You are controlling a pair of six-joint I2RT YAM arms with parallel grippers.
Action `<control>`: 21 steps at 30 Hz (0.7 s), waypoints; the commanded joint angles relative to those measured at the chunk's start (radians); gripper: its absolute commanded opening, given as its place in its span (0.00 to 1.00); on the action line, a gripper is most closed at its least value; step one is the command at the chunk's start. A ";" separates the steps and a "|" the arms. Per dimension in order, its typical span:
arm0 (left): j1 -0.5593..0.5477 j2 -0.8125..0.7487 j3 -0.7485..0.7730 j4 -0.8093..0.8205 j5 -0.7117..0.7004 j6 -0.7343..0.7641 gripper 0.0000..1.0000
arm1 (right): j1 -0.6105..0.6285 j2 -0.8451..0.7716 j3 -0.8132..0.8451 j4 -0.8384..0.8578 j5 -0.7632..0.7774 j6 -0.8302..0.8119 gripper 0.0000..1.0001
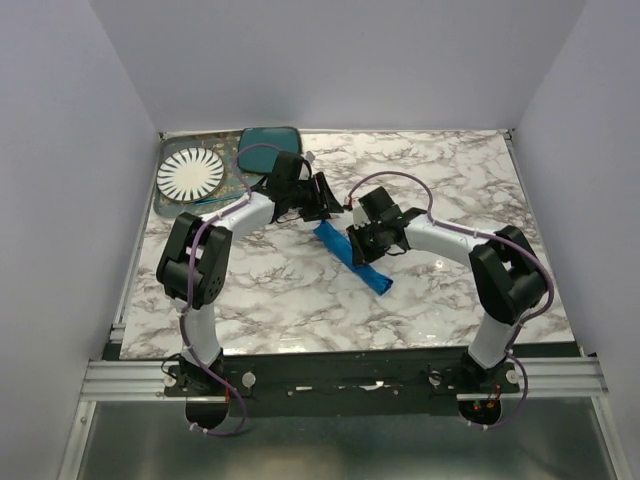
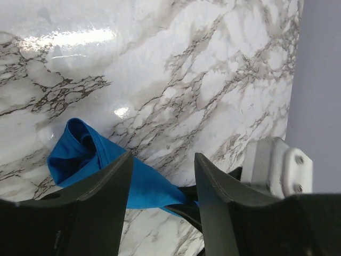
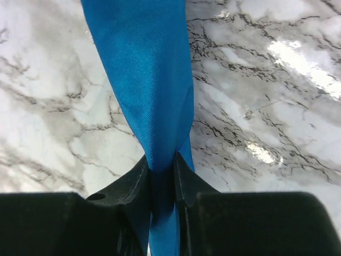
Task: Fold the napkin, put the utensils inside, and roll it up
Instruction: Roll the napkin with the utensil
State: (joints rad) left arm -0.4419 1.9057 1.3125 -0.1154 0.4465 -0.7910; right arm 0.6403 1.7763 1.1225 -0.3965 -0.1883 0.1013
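Observation:
The bright blue napkin (image 1: 376,281) lies rolled into a long narrow bundle, running diagonally across the middle of the marble table. My right gripper (image 1: 357,246) is shut on it near its middle; in the right wrist view the cloth (image 3: 143,74) is pinched between the two jaws of my right gripper (image 3: 161,162). My left gripper (image 1: 322,203) is open and empty, just off the roll's far end. In the left wrist view the roll's open end (image 2: 80,152) shows beyond my left gripper (image 2: 162,160). The fork is hidden.
A dark teal rounded-square plate (image 1: 268,148) and a white round plate with black radial stripes (image 1: 190,175) sit on a patterned mat at the back left corner. White walls enclose the table on three sides.

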 commanded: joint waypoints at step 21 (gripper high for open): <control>-0.061 -0.016 -0.191 0.206 0.104 -0.111 0.42 | -0.237 0.175 -0.113 0.107 -0.666 0.107 0.29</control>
State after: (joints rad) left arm -0.4808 1.8793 1.1488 0.0086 0.5293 -0.8745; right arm 0.3981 1.9320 1.0416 -0.2882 -0.8520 0.2108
